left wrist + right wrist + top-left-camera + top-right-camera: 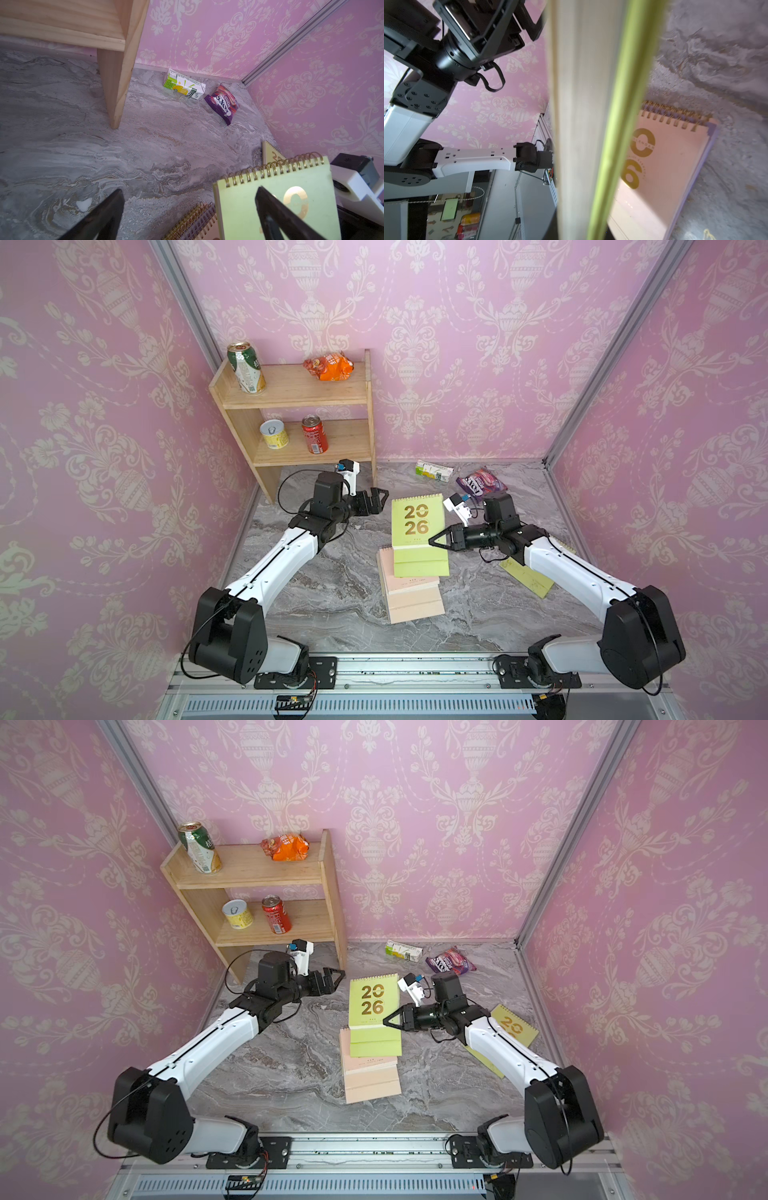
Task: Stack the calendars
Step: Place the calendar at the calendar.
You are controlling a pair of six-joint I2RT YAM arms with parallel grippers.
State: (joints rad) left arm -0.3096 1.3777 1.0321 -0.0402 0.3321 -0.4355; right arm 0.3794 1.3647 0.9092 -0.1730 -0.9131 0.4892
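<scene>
Pinching the yellow-green calendar (417, 526) at its right edge, the right gripper (436, 540) holds it over the peach calendar stack (411, 601); left gripper (379, 501) spread wide, just beside the calendar's left edge.

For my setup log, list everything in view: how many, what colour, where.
calendar stack: count unclear, peach-pink over lilac, centre
held calendar: one, yellow-green, over the calendar stack
loose calendar: one, yellow-green, partly under right arm
shelf: one, wooden, back wall
tall can: one, green, top shelf
short can: one, yellow, lower shelf
soda can: one, red, lower shelf
snack bag: one, orange, top shelf
carton: one, green-white, back wall
snack packet: one, purple, beside carton
table: one, grey marble, underneath everything
left gripper: one, black, open, empty
right gripper: one, black, shut on held calendar
</scene>
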